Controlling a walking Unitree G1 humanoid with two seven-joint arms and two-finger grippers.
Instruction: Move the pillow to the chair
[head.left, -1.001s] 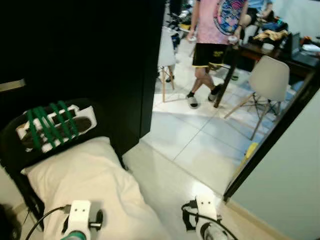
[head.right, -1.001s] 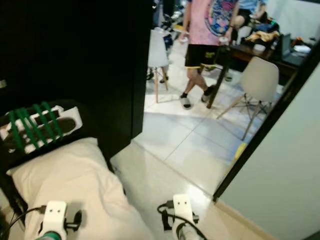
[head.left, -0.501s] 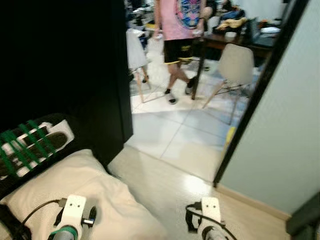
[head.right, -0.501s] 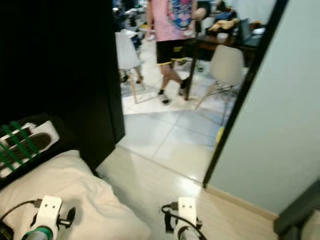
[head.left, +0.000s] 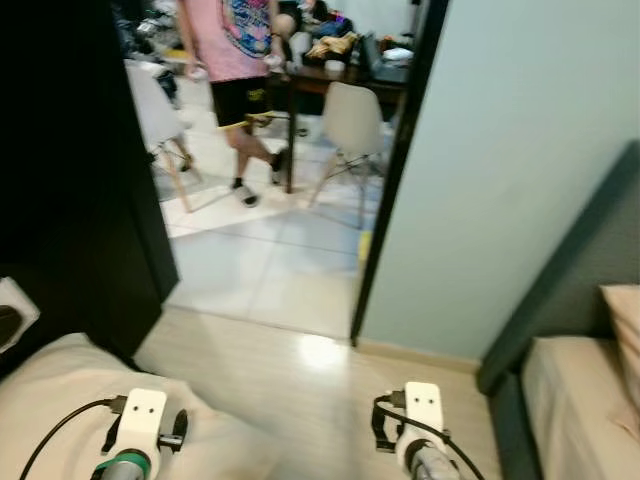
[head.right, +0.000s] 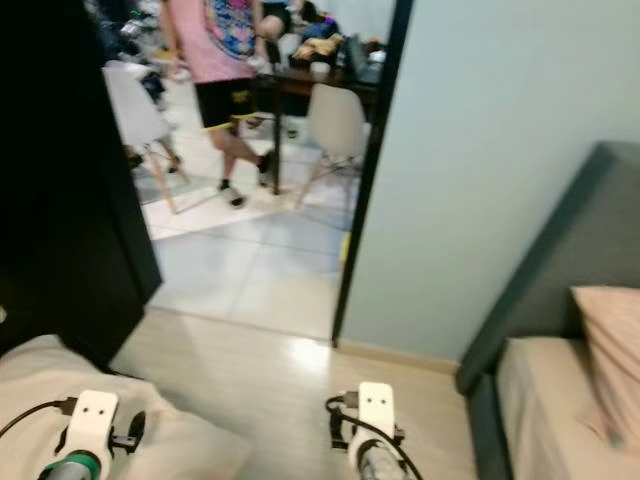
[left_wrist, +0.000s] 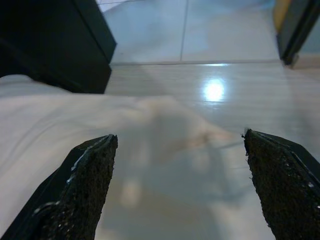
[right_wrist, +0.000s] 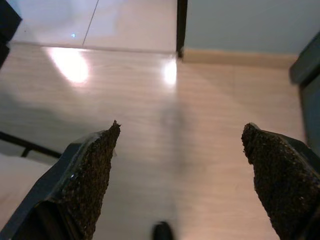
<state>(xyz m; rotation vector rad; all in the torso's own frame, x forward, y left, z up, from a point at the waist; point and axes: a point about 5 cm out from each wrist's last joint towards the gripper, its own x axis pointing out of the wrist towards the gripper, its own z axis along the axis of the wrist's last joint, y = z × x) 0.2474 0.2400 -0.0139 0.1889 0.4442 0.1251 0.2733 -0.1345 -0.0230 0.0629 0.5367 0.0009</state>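
Note:
A white pillow (head.left: 50, 400) lies low at my left, beside a black cabinet (head.left: 70, 200). My left gripper (left_wrist: 180, 135) hangs open just above the pillow (left_wrist: 75, 150), with nothing between its fingers. Over bare wooden floor (right_wrist: 150, 100), my right gripper (right_wrist: 181, 126) is open and empty too. Both wrists, left (head.left: 135, 430) and right (head.left: 415, 420), show at the bottom of the eye views. White chairs (head.left: 350, 120) stand by a dark table in the tiled room beyond the doorway.
A person in a pink shirt and black shorts (head.left: 235, 60) stands among the chairs. A dark door frame (head.left: 390, 180) and a pale wall (head.left: 520, 150) rise ahead. A grey bed frame (head.left: 560, 290) with a pinkish pillow (head.left: 625, 330) is at the right.
The camera has swung to the right: cabinet and white pillow slid to the left edge, and the wall and grey bed came into view. The person has stayed in the same place.

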